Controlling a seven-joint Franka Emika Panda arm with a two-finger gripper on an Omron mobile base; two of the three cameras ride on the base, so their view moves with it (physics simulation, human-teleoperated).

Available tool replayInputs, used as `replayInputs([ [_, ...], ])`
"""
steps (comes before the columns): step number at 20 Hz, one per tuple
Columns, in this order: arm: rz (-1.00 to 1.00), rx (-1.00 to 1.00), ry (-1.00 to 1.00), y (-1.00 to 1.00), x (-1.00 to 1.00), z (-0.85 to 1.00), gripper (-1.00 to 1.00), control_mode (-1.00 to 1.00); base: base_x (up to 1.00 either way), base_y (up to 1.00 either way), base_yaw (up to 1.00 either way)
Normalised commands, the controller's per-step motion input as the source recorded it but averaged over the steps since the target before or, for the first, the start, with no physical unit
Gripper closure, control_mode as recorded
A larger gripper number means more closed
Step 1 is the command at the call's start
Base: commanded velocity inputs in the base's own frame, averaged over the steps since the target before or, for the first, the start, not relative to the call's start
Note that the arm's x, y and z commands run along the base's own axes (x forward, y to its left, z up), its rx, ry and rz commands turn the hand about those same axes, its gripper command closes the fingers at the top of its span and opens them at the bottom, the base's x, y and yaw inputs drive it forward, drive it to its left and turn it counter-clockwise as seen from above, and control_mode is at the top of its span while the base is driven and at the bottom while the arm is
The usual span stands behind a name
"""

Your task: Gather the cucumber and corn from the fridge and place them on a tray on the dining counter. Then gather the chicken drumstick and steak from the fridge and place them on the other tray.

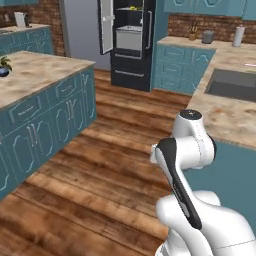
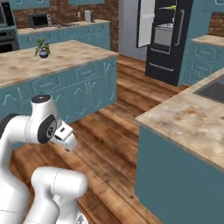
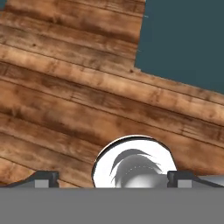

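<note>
The fridge (image 1: 131, 42) stands far across the wood floor (image 1: 110, 150) with one door swung open, something yellow on its top shelf, the island (image 1: 45, 95) and sink counter (image 1: 227, 112) flanking the path, while the gripper (image 3: 113, 178) hangs wide open and empty.

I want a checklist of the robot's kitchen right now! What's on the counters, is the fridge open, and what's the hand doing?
Surface: dining counter, beige mottled stone on a teal base, bare apart from one plant.
Job's things: fridge far across the room, one door swung open; something yellow on an upper shelf, too small to name.
Clutter: small potted plant on the dining counter; sink in the counter on the right.
End effector: end effector open, holding nothing, aimed at the wooden floor.
Cables: nothing seen.
Surroundings: teal cabinets, brick wall.
</note>
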Motion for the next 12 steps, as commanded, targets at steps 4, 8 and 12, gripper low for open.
replayInputs([
  [4,0.0,0.0,0.0,0.0,0.0,0.0,-1.0,1.0,1.0,0.98,-0.47],
  [8,0.0,0.0,0.0,0.0,0.0,0.0,-1.0,1.0,1.0,0.99,-0.45],
  [12,0.0,0.0,0.0,0.0,0.0,0.0,-1.0,1.0,1.0,0.96,-0.46],
])
